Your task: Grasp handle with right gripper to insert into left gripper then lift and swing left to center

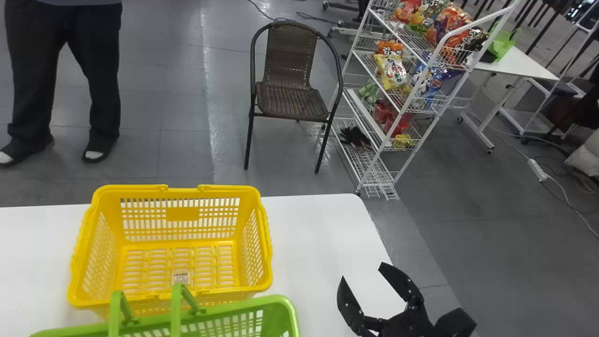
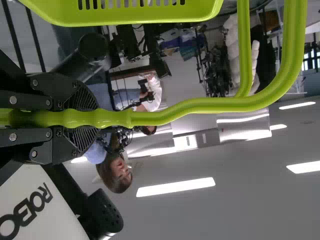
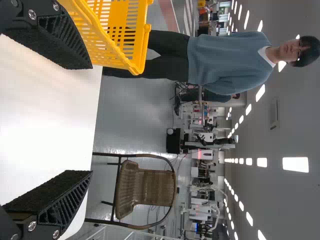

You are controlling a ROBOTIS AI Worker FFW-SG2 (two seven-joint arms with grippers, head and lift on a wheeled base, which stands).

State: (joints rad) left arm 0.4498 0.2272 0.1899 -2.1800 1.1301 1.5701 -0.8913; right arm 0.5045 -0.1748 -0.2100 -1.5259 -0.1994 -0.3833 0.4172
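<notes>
"Head view: where's the green basket (image 1: 234, 305)?"

"Robot's side of the yellow basket (image 1: 182, 214), which sits by the tabletop's (image 1: 318, 229) far edge. The right gripper (image 1: 363, 271) points forward near the right edge, spread, holding nothing."

"Any label (image 1: 181, 277)?"

"Pale one, yellow basket's floor."

"Left wrist?"

"Left gripper (image 2: 95, 118) clenched round a smooth, bent green handle (image 2: 200, 105). Dark lettering (image 2: 25, 210) on white."

"Right wrist?"

"Fingers wide apart."

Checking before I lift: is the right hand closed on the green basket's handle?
No, the right hand stands open with nothing between its fingers, off to the right of the green basket.
</notes>
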